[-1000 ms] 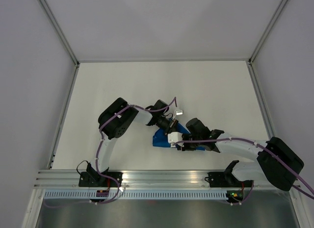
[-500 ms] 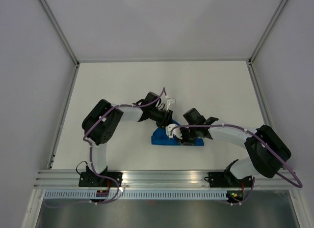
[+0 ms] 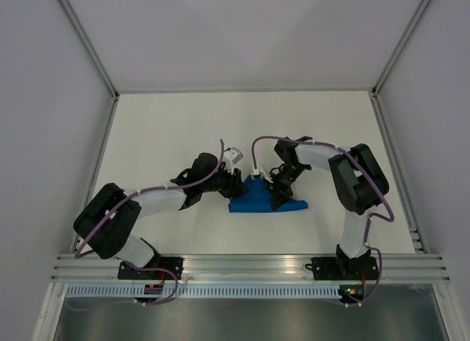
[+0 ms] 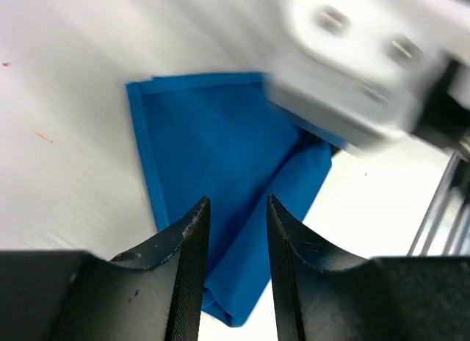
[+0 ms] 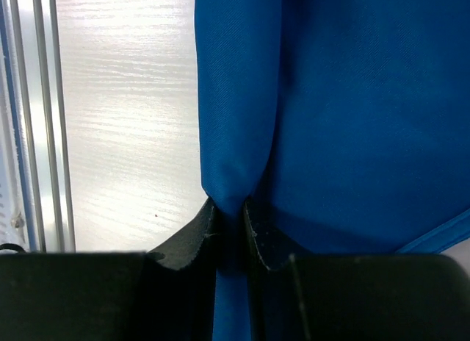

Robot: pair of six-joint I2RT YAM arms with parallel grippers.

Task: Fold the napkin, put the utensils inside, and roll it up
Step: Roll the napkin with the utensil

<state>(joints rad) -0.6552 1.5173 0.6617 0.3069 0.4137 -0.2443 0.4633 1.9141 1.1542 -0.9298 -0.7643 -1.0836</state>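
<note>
Napkin lay on the white table, near-centre and closer to the arms' side, bunched into a rough wedge rather than spread flat. One hemmed corner showed flat in the left wrist view; the rest ran into a long raised fold.

Right gripper came in from the far side, arm bent back on itself. Its jaws were pressed together on a ridge of the blue cloth, which rose out of them as a narrow pleat. Pale wood-grain tabletop lay to one side of that pleat, and the aluminium rail beyond it.

Left gripper sat at the napkin's left upper edge, low over the table. Its jaws stood apart with cloth visible through the gap; nothing was clamped between them.

Obstructions: from above, both gripper heads and a loop of purple cable covered the napkin's far edge and middle. In the left wrist view the right arm's white housing, blurred, blocked the cloth's far end. Whether anything lay inside the folds could not be told.
</note>
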